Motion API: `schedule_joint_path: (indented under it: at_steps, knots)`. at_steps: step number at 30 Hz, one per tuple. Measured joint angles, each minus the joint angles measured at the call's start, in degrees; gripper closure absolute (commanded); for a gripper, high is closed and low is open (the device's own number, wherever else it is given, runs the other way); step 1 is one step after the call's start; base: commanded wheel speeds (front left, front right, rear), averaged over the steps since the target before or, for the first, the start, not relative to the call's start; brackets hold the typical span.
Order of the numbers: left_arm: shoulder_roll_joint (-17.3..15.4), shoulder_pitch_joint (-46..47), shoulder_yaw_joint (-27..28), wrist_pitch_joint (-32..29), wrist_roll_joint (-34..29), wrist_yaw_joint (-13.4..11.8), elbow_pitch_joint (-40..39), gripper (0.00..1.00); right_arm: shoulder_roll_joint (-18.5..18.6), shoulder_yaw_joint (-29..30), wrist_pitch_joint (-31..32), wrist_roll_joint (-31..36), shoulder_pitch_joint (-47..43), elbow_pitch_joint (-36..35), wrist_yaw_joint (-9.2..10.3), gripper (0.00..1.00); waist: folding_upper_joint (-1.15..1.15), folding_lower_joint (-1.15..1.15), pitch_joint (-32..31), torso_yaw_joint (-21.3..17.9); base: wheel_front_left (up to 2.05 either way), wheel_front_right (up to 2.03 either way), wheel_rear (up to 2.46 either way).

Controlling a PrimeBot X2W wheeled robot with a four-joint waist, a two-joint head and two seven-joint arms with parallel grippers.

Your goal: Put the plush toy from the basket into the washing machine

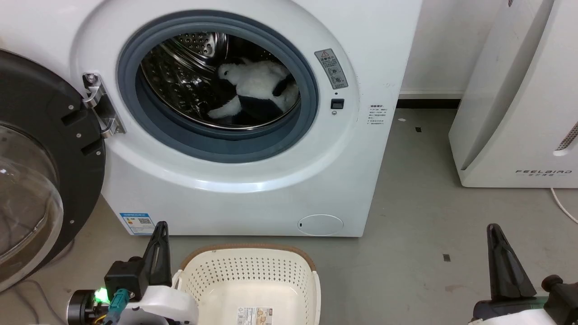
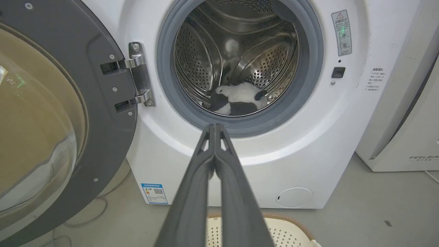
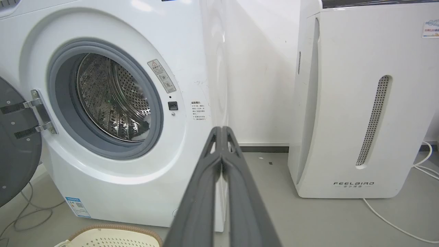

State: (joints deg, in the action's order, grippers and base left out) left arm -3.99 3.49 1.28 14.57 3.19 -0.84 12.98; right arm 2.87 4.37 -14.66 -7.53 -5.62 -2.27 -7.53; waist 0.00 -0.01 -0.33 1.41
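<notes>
The panda plush toy (image 1: 258,92) lies inside the steel drum of the washing machine (image 1: 370,40), white body and black limbs toward the front right; the left wrist view has the plush toy (image 2: 238,99) low in the drum. The glass door (image 1: 31,180) hangs wide open at the left. The cream basket (image 1: 216,277) with a brown rim stands on the floor before the machine, holding just its paper label. My left gripper (image 1: 161,225) is shut and empty beside the basket's left edge. At the lower right my right gripper (image 1: 493,228) is shut with nothing in it.
A white FEELBIRD appliance (image 1: 519,113) stands to the right of the machine, with a white cable (image 1: 562,205) on the grey floor beside it. Loose cables (image 3: 31,216) lie under the open door. Bare floor (image 1: 415,203) separates the two appliances.
</notes>
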Motion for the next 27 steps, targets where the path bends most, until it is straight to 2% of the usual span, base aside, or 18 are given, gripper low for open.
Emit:
schedule_joint_path:
  at_steps: [27]
  knots:
    - [0.0, 0.0, -0.3, -3.0, -0.3, 0.0, -2.6, 1.0, 0.0, -0.9, 3.0, 1.6, 0.4, 0.3, 0.0, 1.0, 0.0, 0.01, 0.1, -0.3, 0.0, 0.0, 0.0]
